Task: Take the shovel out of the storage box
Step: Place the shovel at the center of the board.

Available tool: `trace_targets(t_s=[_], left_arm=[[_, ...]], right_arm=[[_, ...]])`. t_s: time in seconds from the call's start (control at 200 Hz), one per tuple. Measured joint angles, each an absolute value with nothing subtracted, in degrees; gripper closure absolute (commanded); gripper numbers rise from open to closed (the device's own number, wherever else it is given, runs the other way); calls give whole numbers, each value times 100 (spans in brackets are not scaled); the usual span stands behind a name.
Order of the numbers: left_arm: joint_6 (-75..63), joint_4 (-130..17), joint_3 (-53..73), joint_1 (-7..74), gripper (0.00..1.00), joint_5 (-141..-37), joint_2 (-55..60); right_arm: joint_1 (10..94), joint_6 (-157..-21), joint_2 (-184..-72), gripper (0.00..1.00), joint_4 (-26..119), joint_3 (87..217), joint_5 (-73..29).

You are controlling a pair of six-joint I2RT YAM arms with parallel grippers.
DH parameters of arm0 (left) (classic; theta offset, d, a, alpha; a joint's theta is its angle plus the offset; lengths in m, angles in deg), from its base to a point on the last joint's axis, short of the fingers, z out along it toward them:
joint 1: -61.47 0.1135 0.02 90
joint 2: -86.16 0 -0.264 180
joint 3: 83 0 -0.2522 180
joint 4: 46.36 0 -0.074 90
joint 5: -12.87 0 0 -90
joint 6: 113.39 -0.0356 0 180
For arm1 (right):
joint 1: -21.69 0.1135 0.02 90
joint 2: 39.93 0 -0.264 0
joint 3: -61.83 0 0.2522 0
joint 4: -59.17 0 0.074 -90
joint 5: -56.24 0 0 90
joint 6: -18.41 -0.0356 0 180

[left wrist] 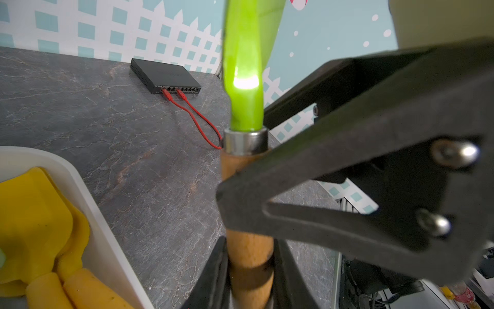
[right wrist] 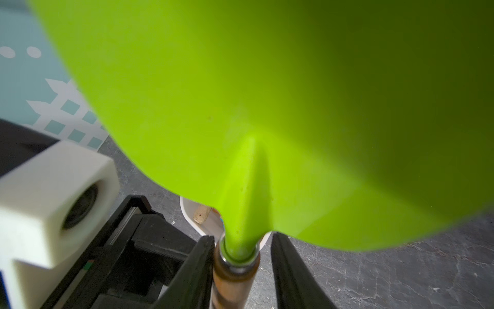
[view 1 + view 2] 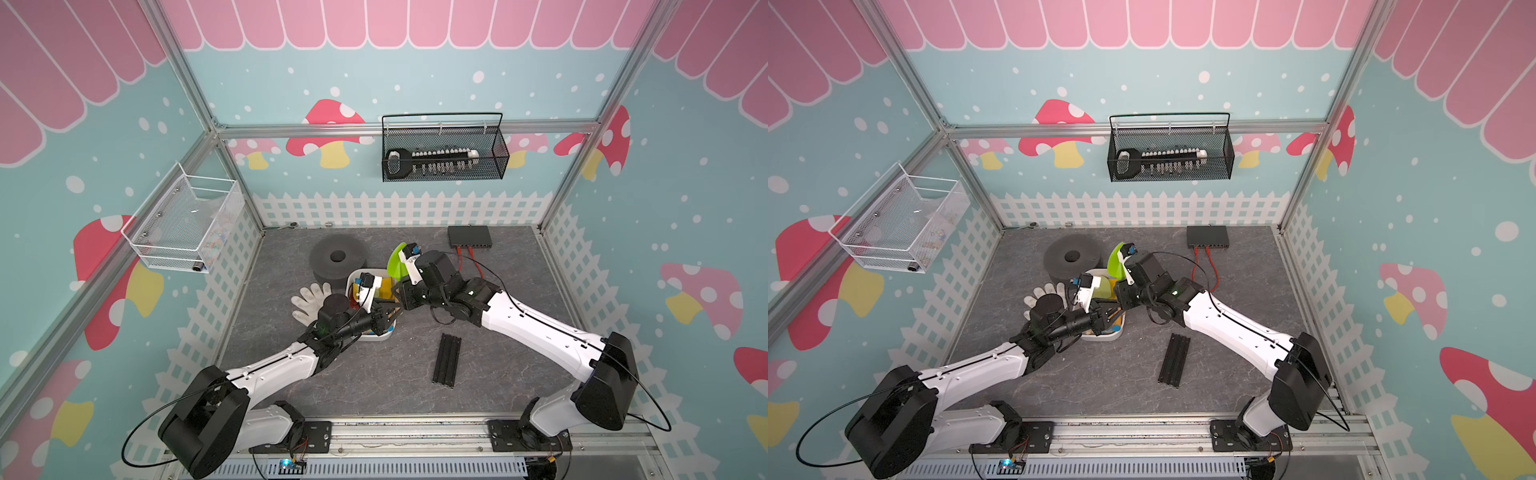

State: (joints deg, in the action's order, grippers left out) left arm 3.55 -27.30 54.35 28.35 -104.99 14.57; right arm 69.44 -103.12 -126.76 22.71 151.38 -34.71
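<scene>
Standing blade-up beside the right rim of the white storage box [image 3: 381, 337], the green shovel [image 3: 396, 261] sits where the left arm [image 3: 274, 365] and right arm [image 3: 534, 326] meet in both top views. These alone take in the glove [image 3: 309, 301], foam roll [image 3: 324, 266] and black rail [image 3: 446, 359] lying around the box on the bench [image 3: 498, 374]; the fingers' hold cannot be told from there. The left wrist view supplies it: the left fingers [image 1: 213, 270] clamped on the wooden handle [image 1: 248, 240] below its metal collar [image 1: 246, 140], one of the right fingers [image 1: 334, 174] crossing higher up, a yellow toy [image 1: 34, 219] in the box, a network switch [image 1: 165, 77] beyond. The right wrist view, mostly filled by the blade [image 2: 267, 107], shows the right fingers [image 2: 192, 270] astride the handle, one touching wood, the other just apart.
</scene>
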Motion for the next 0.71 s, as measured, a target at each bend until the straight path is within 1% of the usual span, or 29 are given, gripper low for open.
trace_targets(t_s=[0.13, 0.17, 0.24, 0.33, 0.44, 0.57, 0.705], left_arm=[[403, -2724, 5435, 2833, 83, -10499, 1426], [429, -2715, 5435, 2833, 76, -10496, 1422], [446, -2693, 5435, 2833, 61, -10496, 1420], [435, -2682, 5433, 2833, 51, -10492, 1422], [363, -2809, 5433, 2833, 46, -10383, 1439], [232, -3179, 5431, 2833, 45, -10053, 1616], [123, -3624, 5424, 2833, 45, -9469, 1925]], right_arm=[[6968, -10345, -12708, 74, 2317, 15138, -3440], [6977, -10340, -12708, 75, 2328, 15138, -3440], [6979, -10338, -12708, 76, 2352, 15138, -3438], [6968, -10292, -12724, 76, 2286, 15138, -3510], [6898, -10218, -12835, 76, 2138, 15184, -3536], [6756, -10148, -13021, 76, 1985, 15302, -3455], [6382, -10117, -13257, 76, 1912, 15435, -3150]])
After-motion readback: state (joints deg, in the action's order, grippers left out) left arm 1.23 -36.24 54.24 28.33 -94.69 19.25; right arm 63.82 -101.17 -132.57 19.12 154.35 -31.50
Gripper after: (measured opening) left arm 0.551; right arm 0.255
